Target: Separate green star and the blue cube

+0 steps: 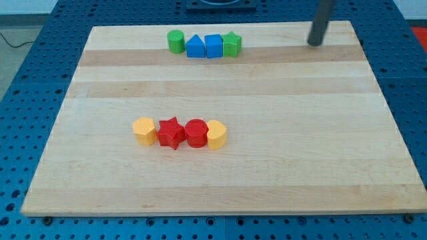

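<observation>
Pale, wood-grained desk (267, 133) was seen on blue perforated metal. Near the view's top, the green star (231, 45) touched the blue cube (213, 47), beside a blue triangular block (195, 47) and green cylinder (175, 41). My tip (313, 43), a jawless tool holding nothing, stood well to their right.
</observation>
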You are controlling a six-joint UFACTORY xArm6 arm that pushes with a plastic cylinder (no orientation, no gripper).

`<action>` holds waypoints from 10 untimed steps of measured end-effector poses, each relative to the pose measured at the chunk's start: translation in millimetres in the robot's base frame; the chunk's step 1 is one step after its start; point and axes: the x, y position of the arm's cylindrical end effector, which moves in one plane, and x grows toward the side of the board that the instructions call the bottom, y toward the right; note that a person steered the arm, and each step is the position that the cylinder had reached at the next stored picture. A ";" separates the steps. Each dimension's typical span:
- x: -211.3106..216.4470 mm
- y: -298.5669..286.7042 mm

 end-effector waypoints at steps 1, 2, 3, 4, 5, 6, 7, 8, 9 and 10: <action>-15.7 -49.4; -26.6 -107.6; -45.0 -155.5; -43.2 -197.4; -9.8 -197.4; 29.1 -165.6; 70.6 -132.1; 59.7 -135.3; 26.9 -144.3; 11.9 -131.2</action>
